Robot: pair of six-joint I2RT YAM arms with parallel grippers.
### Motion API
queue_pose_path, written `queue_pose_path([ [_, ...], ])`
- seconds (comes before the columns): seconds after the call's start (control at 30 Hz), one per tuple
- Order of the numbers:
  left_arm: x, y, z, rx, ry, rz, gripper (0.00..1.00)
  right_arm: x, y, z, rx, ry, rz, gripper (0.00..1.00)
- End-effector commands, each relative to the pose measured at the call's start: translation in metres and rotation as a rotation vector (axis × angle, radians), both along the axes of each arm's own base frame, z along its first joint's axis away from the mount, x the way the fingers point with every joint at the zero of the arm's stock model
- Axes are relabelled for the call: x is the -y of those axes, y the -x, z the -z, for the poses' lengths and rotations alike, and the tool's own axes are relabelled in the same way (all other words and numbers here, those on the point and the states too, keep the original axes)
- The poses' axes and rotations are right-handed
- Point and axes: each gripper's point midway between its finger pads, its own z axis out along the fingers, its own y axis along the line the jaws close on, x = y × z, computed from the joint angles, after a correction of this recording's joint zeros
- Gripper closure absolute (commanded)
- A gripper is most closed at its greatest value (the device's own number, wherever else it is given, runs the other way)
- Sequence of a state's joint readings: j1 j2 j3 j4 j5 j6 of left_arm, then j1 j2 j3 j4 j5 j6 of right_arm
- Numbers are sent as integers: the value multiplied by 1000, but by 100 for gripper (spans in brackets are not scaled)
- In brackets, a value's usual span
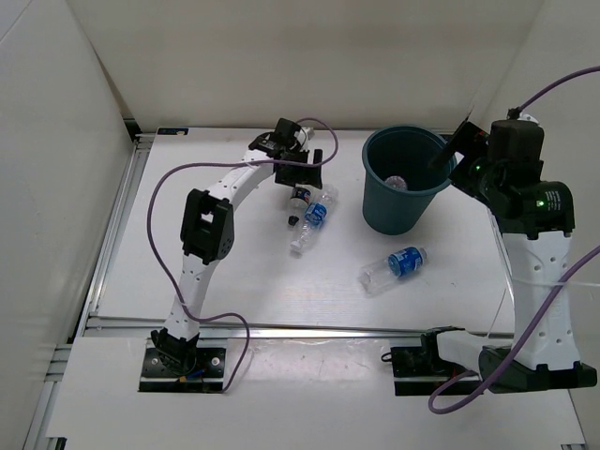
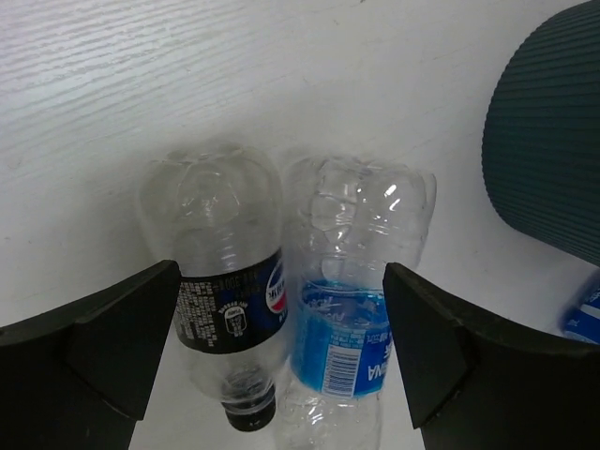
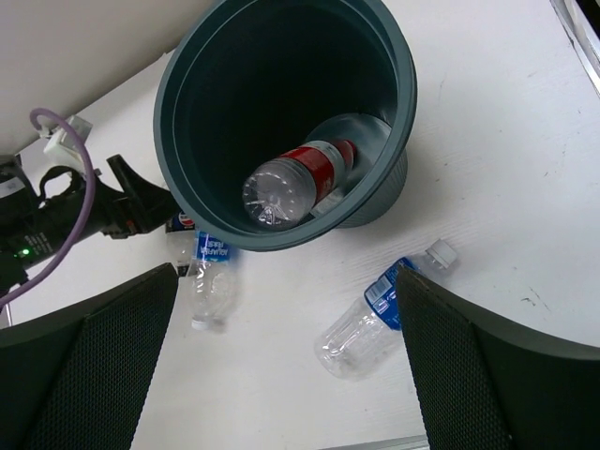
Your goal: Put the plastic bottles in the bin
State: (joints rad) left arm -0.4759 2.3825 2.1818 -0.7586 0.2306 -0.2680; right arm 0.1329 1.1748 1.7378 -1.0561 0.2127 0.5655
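The dark teal bin (image 1: 380, 155) stands at the back right and holds the red-labelled bottle (image 3: 302, 181), which shows faintly from above (image 1: 396, 182). The dark-labelled bottle (image 2: 228, 298) with its black cap and a blue-labelled bottle (image 2: 345, 323) lie side by side left of the bin. My left gripper (image 2: 281, 349) is open just above these two, its fingers straddling both. The second blue-labelled bottle (image 1: 394, 266) lies in front of the bin. My right gripper (image 3: 286, 361) is open and empty, held high beside the bin's right rim (image 3: 281, 239).
White walls close in the table on the left, back and right. A metal rail (image 1: 281, 328) runs along the near edge. The left arm's purple cable (image 1: 173, 178) loops above the left side. The bin's ribbed wall (image 2: 548, 150) is right of the left gripper.
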Motion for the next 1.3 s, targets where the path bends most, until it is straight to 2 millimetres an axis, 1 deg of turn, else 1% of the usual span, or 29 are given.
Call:
queue_pose_path([
  [0.0, -6, 4, -2, -3, -2, -10, 0, 1, 5, -8, 25, 14, -16, 0],
  [0.13, -15, 7, 13, -27, -46, -47, 0, 3, 6, -11, 35, 25, -12, 0],
  [0.33, -12, 15, 25, -67, -34, -25, 0, 7, 9, -3, 13, 38, 4, 0],
  [0.37, -10, 17, 24, -73, -23, -16, 3, 7, 9, -3, 13, 38, 4, 0],
  [0.4, -13, 23, 33, -96, -35, -16, 6, 7, 9, -3, 13, 38, 4, 0],
  [0.47, -12, 31, 39, -125, -24, 10, 25, 7, 9, -3, 13, 38, 4, 0],
  [0.5, -12, 34, 38, -127, -22, 24, 37, 9, 8, -3, 13, 43, 12, 0],
  [0.53, -15, 41, 49, -154, -35, 24, 50, 9, 8, -3, 13, 43, 12, 0],
  [0.57, -19, 40, 38, -151, -20, -2, 67, 9, 8, 0, 4, 44, 12, 0],
  [0.6, -27, 35, 39, -146, -29, -24, 69, 9, 8, 0, 4, 44, 12, 0],
  [0.63, -27, 34, 31, -138, -18, -33, 69, 10, 6, 2, -4, 50, 19, 0],
  [0.67, -31, 24, 22, -122, -1, -59, 69, 10, 6, 3, -4, 50, 20, 0],
  [0.7, -40, 10, 5, -75, 2, -90, 69, 10, 6, 3, -4, 50, 20, 0],
  [0.73, -39, -8, -31, 3, 43, -115, 69, 12, 6, 2, -4, 57, 30, 0],
  [0.77, -35, -15, -48, 33, 74, -132, 69, 14, 3, 5, -12, 64, 39, 0],
  [0.83, -44, -37, -105, 145, 137, -182, 68, 16, 3, 0, 1, 70, 52, 0],
  [0.87, -38, -51, -156, 261, 207, -186, 68, 16, 1, -1, 1, 70, 52, 0],
  [0.9, -36, -55, -188, 328, 251, -189, 66, 18, 1, -1, 1, 77, 64, 0],
  [0.93, -33, -60, -213, 385, 290, -192, 65, 20, 1, -1, 2, 82, 72, 0],
  [0.97, -29, -63, -261, 500, 370, -180, 64, 24, 0, 0, -9, 88, 88, 0],
  [1.0, -25, -63, -284, 535, 435, -185, 62, 24, 1, -5, 4, 76, 95, 0],
  [1.03, -22, -57, -310, 574, 498, -170, 62, 28, 2, -3, -5, 67, 115, 0],
  [1.07, -19, -57, -327, 608, 552, -167, 61, 27, 2, -3, -4, 60, 120, 0],
  [1.1, -16, -55, -360, 665, 652, -168, 61, 32, 2, -4, -3, 53, 148, 0],
  [1.13, -2, -46, -378, 690, 711, -147, 59, 37, 1, -4, 0, 31, 180, 0],
  [1.17, 5, -41, -392, 707, 764, -139, 59, 41, 1, 2, -15, 23, 205, 0],
  [1.2, 13, -35, -407, 729, 822, -126, 56, 44, 4, 1, -13, 7, 224, 0],
  [1.23, 24, -34, -408, 698, 896, -131, 54, 49, 8, 4, -23, 1, 257, 0],
  [1.27, 40, -20, -434, 754, 998, -85, 54, 55, 12, 1, -5, -7, 298, 0],
])
